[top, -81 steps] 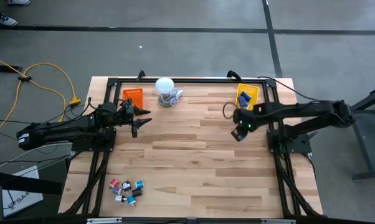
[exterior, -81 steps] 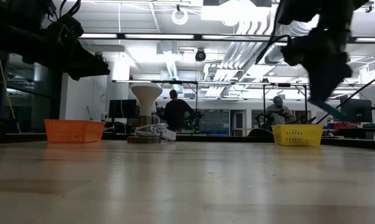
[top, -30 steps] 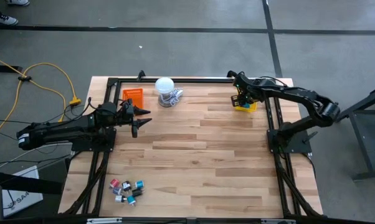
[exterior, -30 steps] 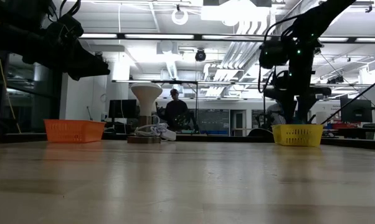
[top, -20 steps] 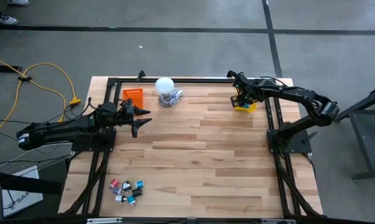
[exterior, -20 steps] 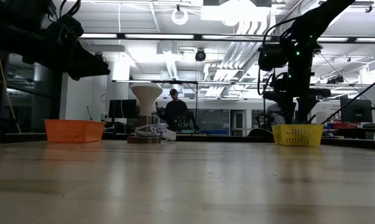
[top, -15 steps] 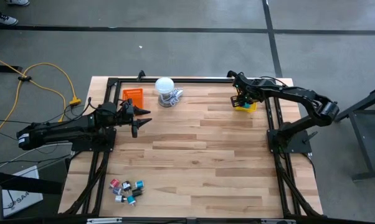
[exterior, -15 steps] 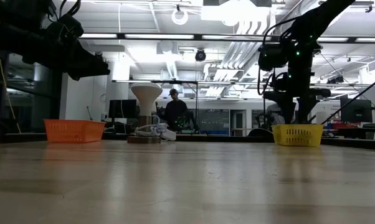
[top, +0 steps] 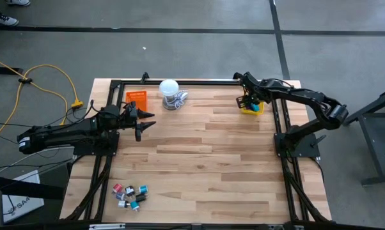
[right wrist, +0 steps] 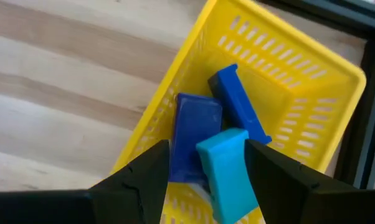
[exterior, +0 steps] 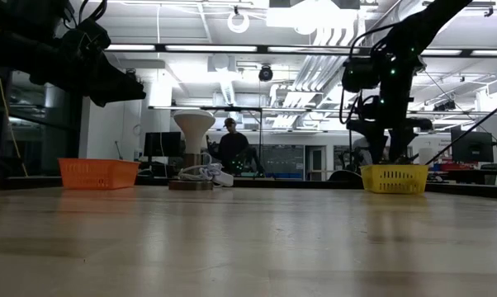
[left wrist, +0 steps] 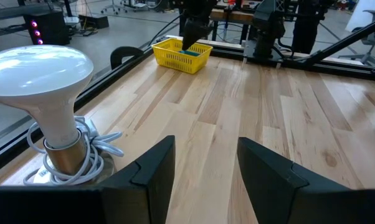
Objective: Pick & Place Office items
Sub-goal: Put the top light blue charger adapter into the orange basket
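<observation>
My right gripper (top: 247, 102) hangs open over the yellow tray (top: 256, 110) at the table's far right corner, pointing steeply down. In the right wrist view a teal block (right wrist: 228, 174) sits between its fingers, lying on two blue blocks (right wrist: 194, 134) inside the tray (right wrist: 299, 81). My left gripper (top: 148, 121) waits open and empty above the table's far left, near the orange tray (top: 136, 98). A cluster of small office items (top: 131, 195) lies on the wood near the front left. My right gripper's fingers stand on either side of the teal block (right wrist: 237, 155), coming from above. The block rests tilted on the blue blocks in the tray. Whether one finger (right wrist: 268, 174) touches the block's side, I cannot tell.
A white round-topped lamp-like object (top: 169, 89) with a coiled cord stands at the far edge between the trays. A black frame (top: 180, 82) runs around the table. The middle of the wooden top (top: 199, 153) is bare. People sit in the room beyond (exterior: 230, 148).
My right gripper has stayed over the yellow tray, and in the low view its fingers stand a little wider apart than a second ago.
</observation>
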